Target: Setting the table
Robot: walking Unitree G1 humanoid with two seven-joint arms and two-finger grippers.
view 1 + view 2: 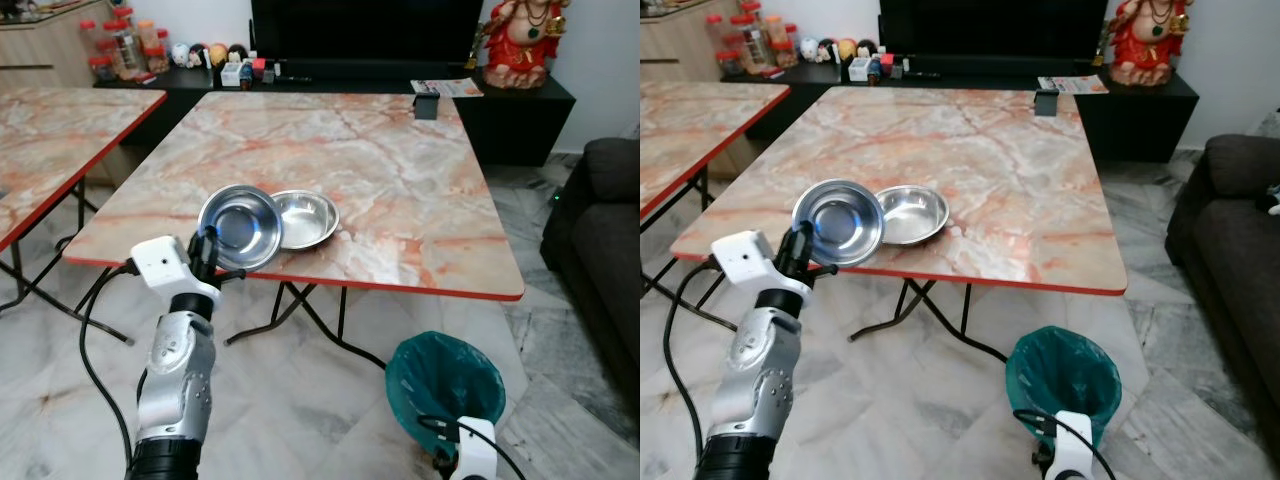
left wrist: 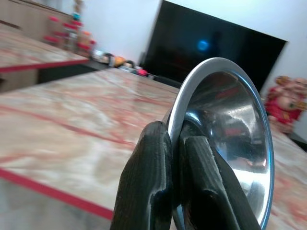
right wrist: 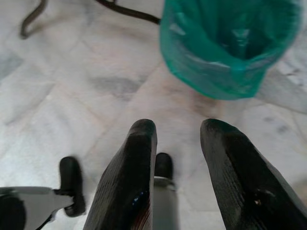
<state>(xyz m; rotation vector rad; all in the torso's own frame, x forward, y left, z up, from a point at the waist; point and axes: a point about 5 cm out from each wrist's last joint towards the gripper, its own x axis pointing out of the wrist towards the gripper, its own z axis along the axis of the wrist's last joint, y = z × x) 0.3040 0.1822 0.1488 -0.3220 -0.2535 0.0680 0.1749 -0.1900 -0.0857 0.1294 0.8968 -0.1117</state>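
Observation:
My left gripper [image 1: 207, 243] is shut on the rim of a steel bowl [image 1: 240, 226], which it holds tilted over the near edge of the marble table [image 1: 380, 170]. In the left wrist view the two fingers [image 2: 158, 187] pinch that steel bowl [image 2: 225, 134] by its edge. A second steel bowl [image 1: 306, 217] rests on the table just right of the held one, partly behind it. My right gripper [image 3: 177, 158] hangs low by the floor, open with nothing between its fingers.
A green-lined bin [image 1: 445, 380] stands on the floor under the table's near right corner. A second marble table [image 1: 50, 150] is on the left, a dark sofa [image 1: 600, 240] on the right. A black cup [image 1: 426, 105] sits at the far edge.

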